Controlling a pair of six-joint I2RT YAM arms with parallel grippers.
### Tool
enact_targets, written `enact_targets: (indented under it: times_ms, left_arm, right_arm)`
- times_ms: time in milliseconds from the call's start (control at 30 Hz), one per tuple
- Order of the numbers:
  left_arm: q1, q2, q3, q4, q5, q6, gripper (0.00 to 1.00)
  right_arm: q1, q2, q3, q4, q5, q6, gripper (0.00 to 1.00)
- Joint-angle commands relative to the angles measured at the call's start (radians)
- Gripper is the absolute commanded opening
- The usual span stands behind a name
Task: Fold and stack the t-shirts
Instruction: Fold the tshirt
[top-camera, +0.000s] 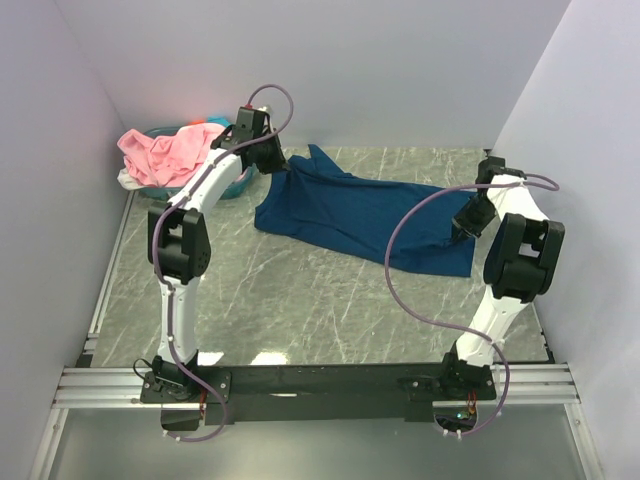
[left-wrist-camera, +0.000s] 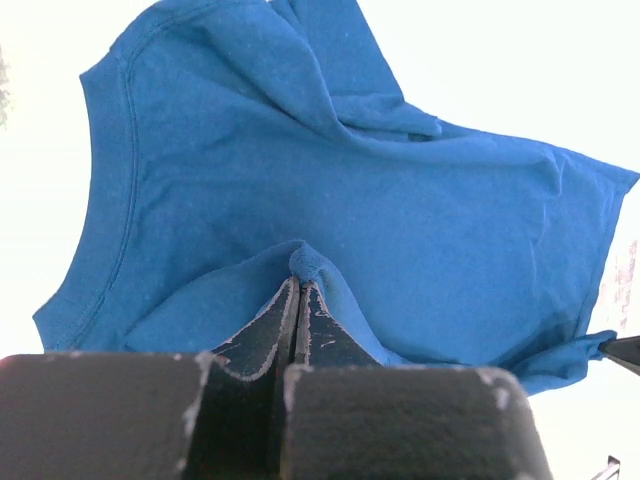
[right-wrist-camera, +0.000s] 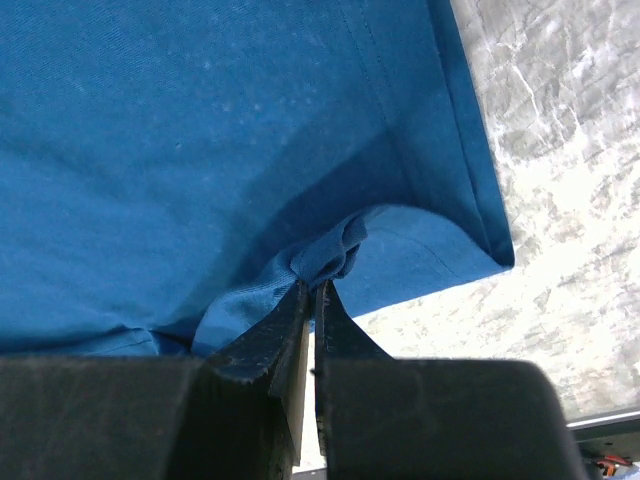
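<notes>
One overview, two wrist close-ups.
Top camera looks down from the near side across the bench (top-camera: 300, 300); wrist cameras sight along the left end effector (left-wrist-camera: 300, 283) and right end effector (right-wrist-camera: 312, 288), tight on the shared blue t-shirt (top-camera: 360, 215).

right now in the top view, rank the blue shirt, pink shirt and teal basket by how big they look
1. blue shirt
2. pink shirt
3. teal basket, though this is unsure: it is mostly covered by the pink shirt

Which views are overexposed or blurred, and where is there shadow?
Left wrist view: the background behind the blue t-shirt is washed out to white, and the left gripper looks soft near the lens. Right wrist view: the table glares, with shadow above the pinched fold. Top view: even light.
</notes>
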Motion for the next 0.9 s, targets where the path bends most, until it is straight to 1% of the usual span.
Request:
enact_targets:
  times_ms: [0,200,400,733,867]
  left_arm:
    - [0.006,0.008,0.068,0.026,-0.022,0.009,0.00]
    - [0.011,0.036,0.121,0.033,-0.032,0.000,0.00]
    - [0.014,0.013,0.079,0.079,-0.034,-0.015,0.00]
    - [0.019,0.024,0.081,0.084,-0.045,-0.028,0.00]
    - [0.020,0.036,0.087,0.084,-0.051,-0.040,0.00]
  right_arm:
    - [-0.019,0.012,0.042,-0.017,-0.001,-0.011,0.00]
    - [-0.046,0.023,0.045,-0.020,0.002,-0.009,0.00]
    - [-0.069,0.018,0.049,-0.024,0.017,-0.009,0.00]
    - [-0.084,0.026,0.037,-0.006,0.005,-0.009,0.00]
    - [-0.084,0.046,0.057,-0.003,-0.003,-0.003,0.00]
